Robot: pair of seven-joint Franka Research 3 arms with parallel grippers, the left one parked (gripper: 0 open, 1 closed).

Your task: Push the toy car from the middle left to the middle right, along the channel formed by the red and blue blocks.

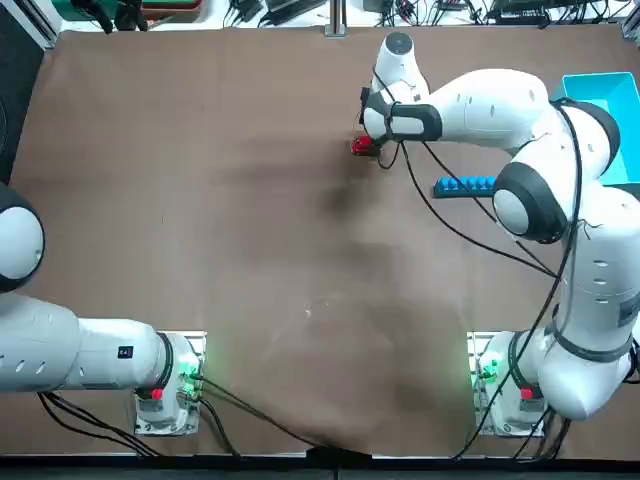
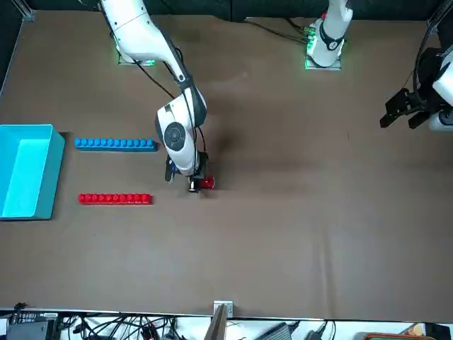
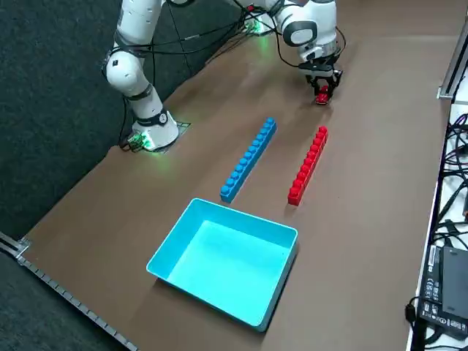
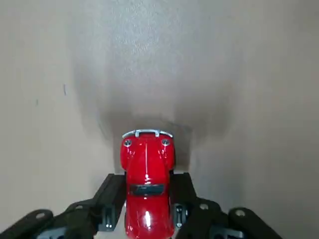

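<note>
right tool [image 4: 148, 211] pinching toy car [image 4: 147, 174], open brown table [image 1: 250, 250] around, blocks [image 2: 115, 199] apart

From overhead, my own forearm covers the red bar completely and the right end of the blue bar [image 1: 463, 185], and my wrist hides all but a sliver of the toy car [image 1: 361, 146]. The light-blue bin [image 1: 610, 100] runs off the frame at three o'clock. In my wrist view the car's [image 4: 147, 186] rear is cut by the edge, but my right gripper's [image 4: 146, 209] fingertips are in view.
</note>
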